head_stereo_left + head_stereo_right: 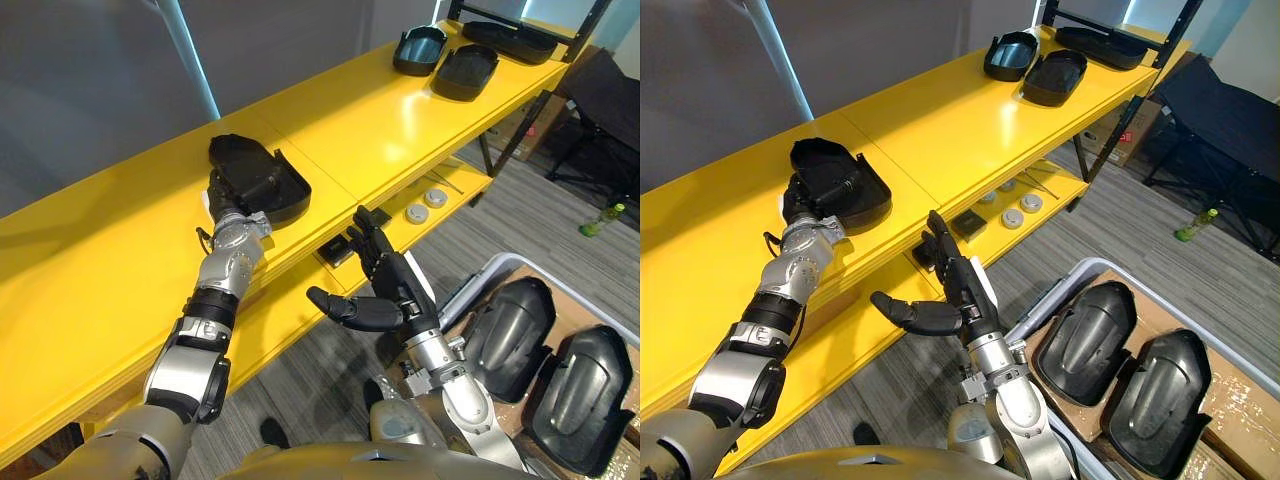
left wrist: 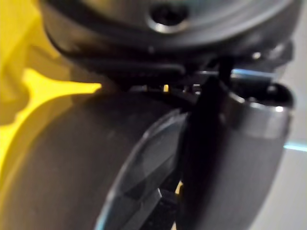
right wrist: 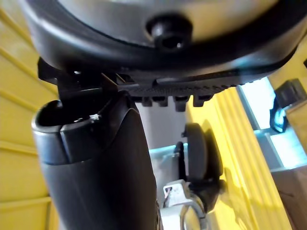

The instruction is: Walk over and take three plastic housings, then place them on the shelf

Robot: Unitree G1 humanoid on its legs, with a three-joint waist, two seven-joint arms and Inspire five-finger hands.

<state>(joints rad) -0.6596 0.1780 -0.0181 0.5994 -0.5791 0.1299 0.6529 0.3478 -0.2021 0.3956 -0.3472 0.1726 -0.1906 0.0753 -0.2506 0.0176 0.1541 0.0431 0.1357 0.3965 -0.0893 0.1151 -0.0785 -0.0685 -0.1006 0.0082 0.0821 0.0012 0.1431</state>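
Note:
A black plastic housing [image 1: 262, 178] lies open side up on the top board of the yellow shelf [image 1: 380, 120]. My left hand [image 1: 226, 196] is open at its near end, fingers spread; up close the thumb [image 2: 230, 158] lies against the housing [image 2: 72, 163]. My right hand [image 1: 385, 285] hovers open in front of the lower shelf board, fingers straight and thumb spread, holding nothing. Two more housings [image 1: 420, 50] [image 1: 466, 72] rest at the far end of the shelf top. Another two housings [image 1: 512, 325] [image 1: 585, 385] lie in a box at the lower right.
The lower shelf board carries small round parts [image 1: 426, 204] and a small black block [image 1: 340, 250]. A white-rimmed bin [image 1: 480, 275] with cardboard holds the boxed housings. Dark fabric is stretched on a black frame beyond the shelf. A green bottle [image 1: 602, 220] stands on the grey floor.

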